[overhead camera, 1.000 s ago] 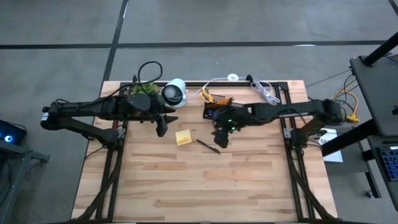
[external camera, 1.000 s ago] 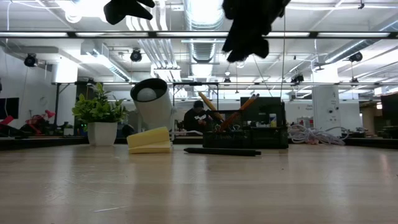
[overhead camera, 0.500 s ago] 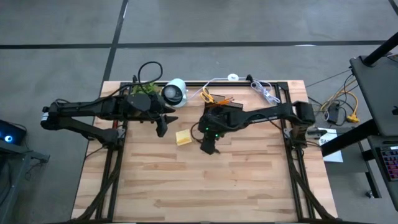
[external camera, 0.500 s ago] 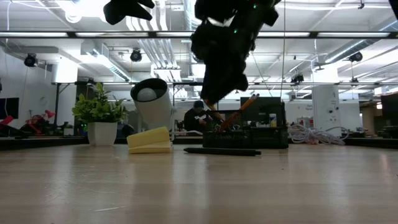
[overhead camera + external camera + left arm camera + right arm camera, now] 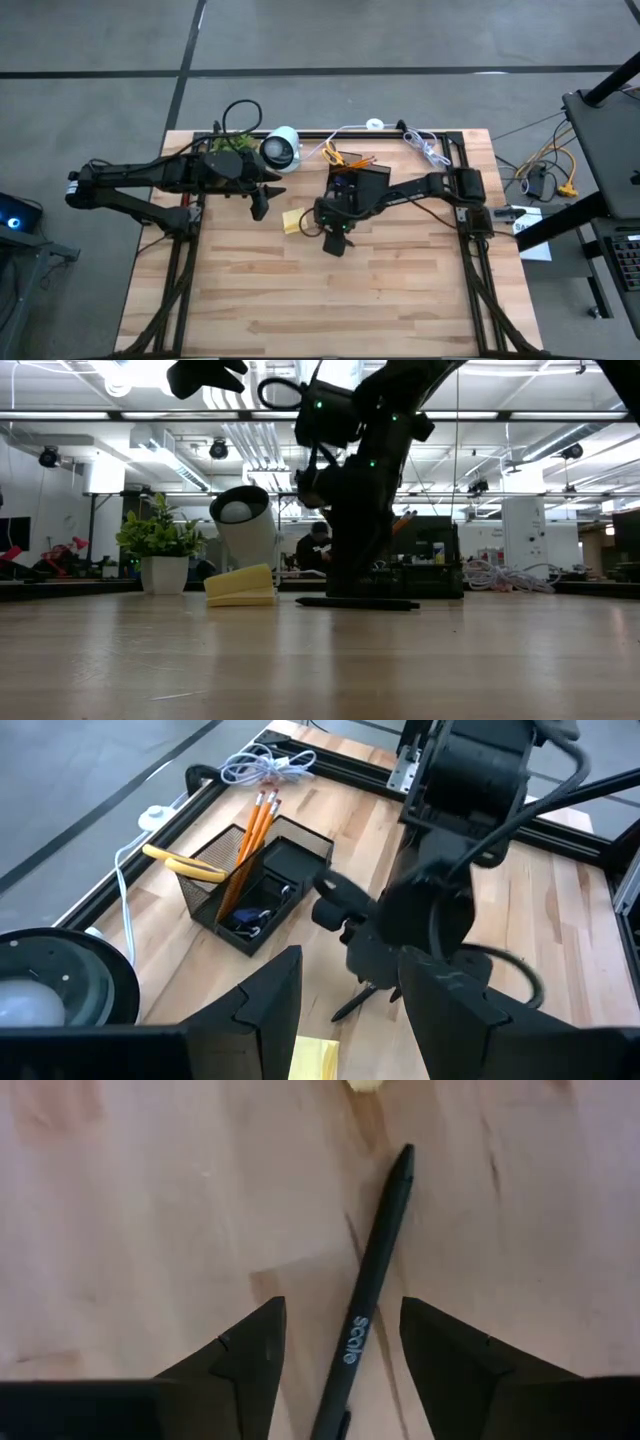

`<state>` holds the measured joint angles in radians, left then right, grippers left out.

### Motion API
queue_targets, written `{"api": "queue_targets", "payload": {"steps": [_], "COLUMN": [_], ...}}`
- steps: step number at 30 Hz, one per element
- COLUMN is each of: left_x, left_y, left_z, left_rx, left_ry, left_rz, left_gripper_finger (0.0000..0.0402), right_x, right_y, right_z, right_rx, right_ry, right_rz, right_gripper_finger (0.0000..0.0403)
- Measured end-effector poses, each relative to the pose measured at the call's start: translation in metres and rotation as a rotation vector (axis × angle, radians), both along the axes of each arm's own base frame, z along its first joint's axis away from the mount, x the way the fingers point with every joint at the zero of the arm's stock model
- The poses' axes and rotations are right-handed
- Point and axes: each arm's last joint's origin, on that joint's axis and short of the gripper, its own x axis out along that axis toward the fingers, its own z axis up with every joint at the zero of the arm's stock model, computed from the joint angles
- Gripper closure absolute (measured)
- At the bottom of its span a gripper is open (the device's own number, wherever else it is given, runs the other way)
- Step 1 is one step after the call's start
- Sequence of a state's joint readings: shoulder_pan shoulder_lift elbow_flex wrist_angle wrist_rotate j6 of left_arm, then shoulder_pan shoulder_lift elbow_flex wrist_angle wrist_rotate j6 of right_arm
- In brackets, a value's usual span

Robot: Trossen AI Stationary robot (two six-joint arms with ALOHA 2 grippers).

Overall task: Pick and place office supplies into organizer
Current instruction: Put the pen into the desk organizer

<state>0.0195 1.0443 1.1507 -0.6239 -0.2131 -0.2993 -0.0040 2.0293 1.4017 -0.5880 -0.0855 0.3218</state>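
High view, table: a wooden table [image 5: 300,300] is seen from above, with a black frame around it.
High view, left arm: the left gripper [image 5: 260,207] is held near the white round device [image 5: 281,148] and the green plant [image 5: 228,145]. Its fingers can be seen apart from above.
High view, right arm: the right gripper [image 5: 335,243] is reached out to the middle of the table, just beside the yellow sticky-note pad [image 5: 293,221].
High view, organizer: the black organizer [image 5: 352,176] is found near the back edge, with the yellow-handled scissors [image 5: 332,153] sticking out of it.

Low view, pen: a black pen [image 5: 356,603] is seen lying flat on the table, in front of the organizer [image 5: 425,578].
Low view, right arm: the right arm is lowered right over the pen.
Low view, pad: the pad [image 5: 240,585] is placed beside the white device [image 5: 245,520].

Left wrist view, fingers: the left fingers [image 5: 262,1010] are spread apart, and nothing is held between them.
Left wrist view, organizer: orange pencils [image 5: 247,845] are stood up in the mesh organizer [image 5: 262,880]. A white cable [image 5: 262,766] is coiled behind it.

Right wrist view, pen: the pen [image 5: 368,1300] is seen lying between the two right fingers [image 5: 240,1355].
Right wrist view, grip: the fingers are kept apart on each side of the pen, and it is not pinched.
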Motion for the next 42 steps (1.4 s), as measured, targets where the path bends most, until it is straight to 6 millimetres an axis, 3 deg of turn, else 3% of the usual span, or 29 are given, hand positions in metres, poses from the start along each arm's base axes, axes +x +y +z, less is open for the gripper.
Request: {"api": "queue_targets", "payload": {"steps": [17,22,32,42], "left_x": [0.0,0.0,0.0,0.0], "left_y": [0.0,0.0,0.0,0.0], "left_z": [0.0,0.0,0.0,0.0], "left_rx": [-0.006,-0.006,-0.006,-0.007], "left_ry": [-0.003,-0.004,-0.004,-0.004], "left_rz": [0.003,0.003,0.004,0.004], "left_gripper_finger": [0.0249,0.0249,0.0249,0.0249], "right_x": [0.003,0.003,0.001,-0.004], "right_y": [-0.002,-0.002,-0.002,-0.001], "right_z": [-0.022,-0.022,-0.022,-0.016], "right_rx": [-0.049,-0.053,-0.048,-0.039], "right_ry": [0.051,0.054,0.065,0.101], "right_rz": [-0.04,-0.039,-0.033,-0.032], "right_gripper_finger": [0.024,0.0273,0.038,0.0383]}}
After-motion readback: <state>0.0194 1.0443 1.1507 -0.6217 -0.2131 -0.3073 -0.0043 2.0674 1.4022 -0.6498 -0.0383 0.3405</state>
